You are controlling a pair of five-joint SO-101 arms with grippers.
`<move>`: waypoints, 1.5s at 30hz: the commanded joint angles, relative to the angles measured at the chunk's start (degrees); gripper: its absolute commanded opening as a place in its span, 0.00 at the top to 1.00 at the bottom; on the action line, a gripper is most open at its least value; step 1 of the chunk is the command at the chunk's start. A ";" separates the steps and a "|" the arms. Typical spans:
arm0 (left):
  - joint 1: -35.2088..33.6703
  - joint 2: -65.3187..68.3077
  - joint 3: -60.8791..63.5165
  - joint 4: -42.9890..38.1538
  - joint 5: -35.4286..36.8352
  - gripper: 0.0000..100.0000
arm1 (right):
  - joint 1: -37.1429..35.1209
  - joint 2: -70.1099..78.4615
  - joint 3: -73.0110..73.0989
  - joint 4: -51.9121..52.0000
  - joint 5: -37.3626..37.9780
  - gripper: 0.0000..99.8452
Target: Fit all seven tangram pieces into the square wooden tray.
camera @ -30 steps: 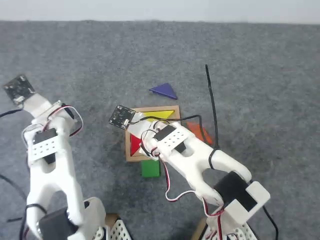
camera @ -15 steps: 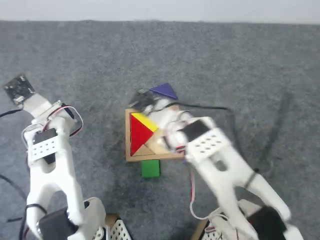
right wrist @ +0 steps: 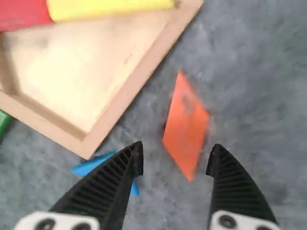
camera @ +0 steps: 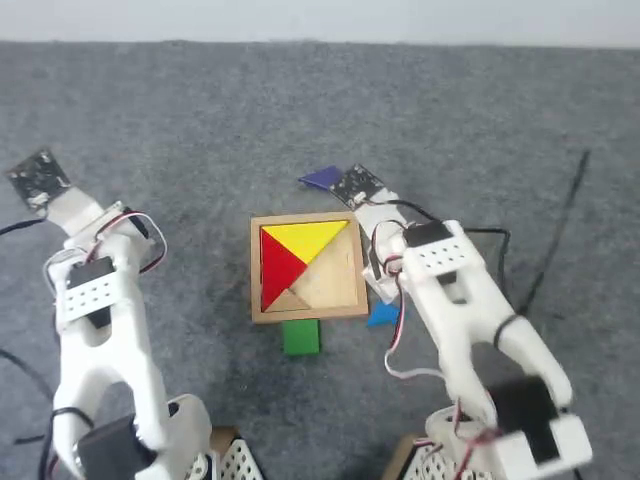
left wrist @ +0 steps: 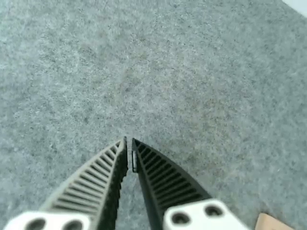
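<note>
**Tray (camera: 256,290) part filled, right gripper (right wrist: 176,146) spread astride orange piece (right wrist: 186,122)**

High view: the square wooden tray lies mid-table on grey carpet (camera: 180,120). Inside it, a yellow triangle (camera: 305,238) fills the 12 o'clock side and a red triangle (camera: 278,268) the 9 o'clock side, and the two touch. A small tan triangle (camera: 290,300) sits at the 7 o'clock corner. Outside the tray, a green piece (camera: 301,337) touches the rim at 6 o'clock, a blue piece (camera: 383,315) lies just off the corner at 4 o'clock, and a purple piece (camera: 322,178) lies near 12 o'clock. The right arm (camera: 450,290) stands over the carpet at the tray's 3 o'clock side. The left arm (camera: 95,290) is well apart at 9 o'clock.

Left wrist view: the left gripper (left wrist: 128,141) hangs over bare carpet, its fingers pressed almost together and holding nothing.

Right wrist view: the right gripper's fingers stand wide apart, with the orange piece lying flat on the carpet between them, just beside the tray's rim. The blue piece lies next to one fingertip, near the tray's corner.
</note>
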 commanded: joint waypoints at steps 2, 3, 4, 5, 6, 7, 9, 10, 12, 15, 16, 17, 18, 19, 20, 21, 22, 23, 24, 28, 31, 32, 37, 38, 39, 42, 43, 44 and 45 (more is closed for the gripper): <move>1.93 -3.16 0.40 -0.97 -1.41 0.99 | 3.30 4.62 -5.63 -1.45 0.26 0.77; 2.46 -3.25 0.48 -0.97 -2.73 0.99 | 3.38 5.85 -6.15 -1.45 1.23 0.77; 2.99 -3.25 0.66 -0.97 -4.31 0.99 | 3.38 6.81 -6.24 -1.71 2.02 0.77; 3.43 -3.25 0.75 -0.97 -5.63 0.99 | 3.38 7.52 -6.33 -2.42 2.37 0.77; 3.78 -3.25 0.92 -0.97 -6.51 0.99 | 3.38 7.78 -6.33 -2.68 2.46 0.77; 3.96 -3.25 0.92 -0.97 -6.86 0.99 | 3.65 8.04 -6.51 -2.68 2.64 0.77; 3.78 -3.25 0.92 -0.97 -6.59 0.99 | 4.44 7.08 -6.68 -2.42 2.64 0.77; 3.78 -3.25 0.92 -0.97 -6.68 0.99 | 4.79 5.93 -6.77 -1.54 2.64 0.77; 3.78 -3.25 0.92 -0.97 -6.77 0.99 | 5.49 2.42 -6.86 0.92 2.64 0.77; 3.87 -3.25 0.92 -0.97 -6.86 0.99 | 6.11 -4.44 -6.68 5.76 2.73 0.77; 3.87 -3.25 0.92 -0.97 -6.86 0.99 | 6.11 -6.73 -6.59 7.69 3.52 0.77; 3.87 -3.25 0.92 -0.97 -6.95 0.99 | 5.76 -9.01 -6.24 9.54 5.01 0.77; 3.87 -3.25 0.92 -0.97 -6.95 0.99 | 5.32 -11.21 -5.36 10.77 6.51 0.77; 3.87 -3.25 0.92 -0.97 -6.95 0.99 | 4.09 -13.32 -4.57 11.65 7.65 0.77; 3.87 -3.25 0.92 -0.97 -6.95 0.99 | 2.51 -14.99 -3.69 12.70 8.62 0.77; 3.87 -3.25 0.92 -0.97 -6.95 0.99 | 0.75 -16.57 -2.46 13.14 9.32 0.77; 3.87 -3.25 0.92 -0.97 -6.95 0.99 | -1.54 -18.15 -0.97 13.23 9.85 0.77; 3.78 -3.25 0.92 -0.97 -6.95 0.99 | -3.91 -19.21 0.26 13.23 10.11 0.77; 3.78 -3.25 0.92 -0.97 -6.95 0.99 | -6.46 -20.09 1.49 12.97 10.55 0.77; 3.60 -3.25 0.84 -0.97 -6.95 0.99 | -17.54 -20.79 4.04 12.79 10.29 0.77; 3.60 -3.25 0.84 -0.97 -7.03 0.99 | -24.84 -20.79 6.15 11.30 10.73 0.77; 3.60 -3.25 0.84 -0.97 -7.03 0.99 | -26.95 -20.79 7.03 10.07 10.73 0.77; 1.85 -3.08 0.57 -1.14 -7.03 0.99 | -32.84 -20.79 9.49 5.32 12.22 0.77; 0.44 -2.99 0.48 -1.32 -7.03 0.99 | -33.45 -20.79 9.93 4.44 12.75 0.77; -1.23 -2.90 0.22 -1.41 -6.77 0.99 | -33.89 -20.79 10.37 3.21 12.84 0.77; -4.13 -2.73 -0.75 -1.41 -6.51 0.99 | -34.51 -20.70 12.22 -1.27 13.10 0.77; -4.66 -2.73 -0.84 -1.41 -5.98 0.99 | -34.51 -20.62 12.84 -2.59 13.10 0.77; -5.36 -2.73 -0.92 -1.41 -4.66 0.99 | -34.42 -20.44 13.36 -3.74 12.92 0.77; -6.33 -2.73 -1.01 -1.41 -3.16 0.99 | -34.42 -20.09 13.71 -4.62 12.66 0.77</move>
